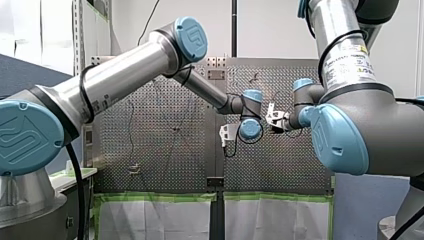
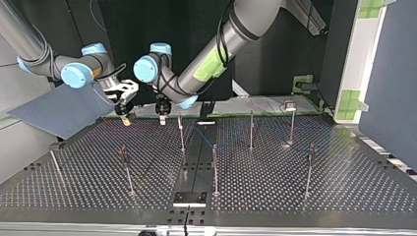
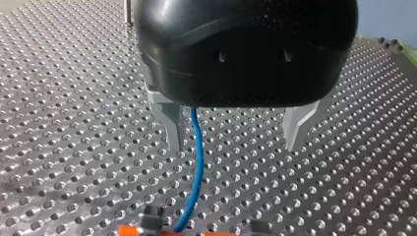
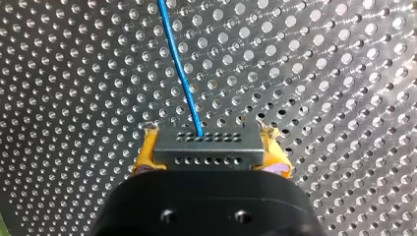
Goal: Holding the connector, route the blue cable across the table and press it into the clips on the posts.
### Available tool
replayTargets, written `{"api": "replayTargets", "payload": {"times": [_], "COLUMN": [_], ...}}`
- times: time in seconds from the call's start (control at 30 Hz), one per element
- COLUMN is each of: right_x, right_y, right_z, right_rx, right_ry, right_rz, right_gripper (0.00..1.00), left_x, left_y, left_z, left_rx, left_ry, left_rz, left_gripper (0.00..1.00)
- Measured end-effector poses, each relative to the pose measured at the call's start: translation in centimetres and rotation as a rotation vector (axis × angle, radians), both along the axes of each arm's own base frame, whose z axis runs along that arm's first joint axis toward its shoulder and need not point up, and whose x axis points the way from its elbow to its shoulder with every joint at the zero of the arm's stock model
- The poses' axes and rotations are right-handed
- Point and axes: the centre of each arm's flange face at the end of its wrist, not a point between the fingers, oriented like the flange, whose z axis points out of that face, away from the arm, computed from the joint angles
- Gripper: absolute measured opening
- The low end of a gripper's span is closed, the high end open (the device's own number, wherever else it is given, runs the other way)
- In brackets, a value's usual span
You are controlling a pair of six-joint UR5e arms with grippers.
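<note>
My right gripper (image 4: 210,158) is shut, its yellow pads (image 4: 146,158) clamping the grey connector (image 4: 206,142) from both sides. The blue cable (image 4: 179,69) leaves the connector and runs ahead over the perforated table. My left gripper (image 3: 235,146) hangs open just above the table. The blue cable (image 3: 197,162) passes between its metal fingers (image 3: 169,125), close to one of them and touched by neither. In the top view my right gripper (image 2: 126,112) and my left gripper (image 2: 162,112) hang side by side at the table's far edge.
Several thin posts stand across the table in the top view, the nearest to the grippers being one post (image 2: 181,132). A small black block (image 2: 189,198) sits at the near edge. A grey panel (image 2: 59,110) leans at that view's left.
</note>
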Motion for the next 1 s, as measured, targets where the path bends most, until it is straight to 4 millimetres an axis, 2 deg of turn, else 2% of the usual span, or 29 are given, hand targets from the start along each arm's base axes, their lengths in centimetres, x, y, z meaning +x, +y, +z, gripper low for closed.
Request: {"api": "replayTargets", "payload": {"times": [0.3, 0.33, 0.37, 0.5, 0.53, 0.57, 0.6, 0.63, 1.0], "right_x": [-0.1, -0.1, -0.1, -0.1, -0.1, -0.1, -0.1, -0.1, 0.1], "right_y": [-0.1, -0.1, -0.1, -0.1, -0.1, -0.1, -0.1, -0.1, 0.0], "right_z": [0.0, 0.0, 0.0, 0.1, 0.1, 0.1, 0.1, 0.1, 0.3], "right_rx": [0.003, 0.003, 0.003, 0.003, 0.003, 0.003, 0.003, 0.003, 0.004], "right_ry": [-0.004, -0.005, -0.005, -0.006, -0.006, -0.007, -0.007, -0.008, -0.014], "right_rz": [-0.002, -0.002, -0.003, -0.002, -0.001, 0.001, 0.002, 0.004, 0.025], "right_gripper": [0.0, 0.0, 0.0, 0.0, 0.0, 0.0, 0.0, 0.0, 0.0], "left_x": [-0.2, -0.3, -0.4, -0.9, -1.0, -1.0, -1.1, -1.1, -1.5], "left_y": [-0.1, -0.1, -0.2, -0.4, -0.5, -0.5, -0.5, -0.6, -0.8], "left_z": [0.4, 0.4, 0.4, 0.4, 0.4, 0.4, 0.4, 0.3, 0.4], "left_rx": [0.021, 0.023, 0.026, 0.04, 0.041, 0.043, 0.044, 0.044, 0.032], "left_ry": [0.009, 0.009, 0.008, 0.005, 0.004, 0.004, 0.004, 0.003, 0.004], "left_rz": [0.018, 0.021, 0.024, 0.031, 0.032, 0.032, 0.032, 0.031, 0.035], "left_gripper": [1.0, 0.83, 0.76, 0.76, 0.66, 0.06, 0.06, 0.0, 0.0]}}
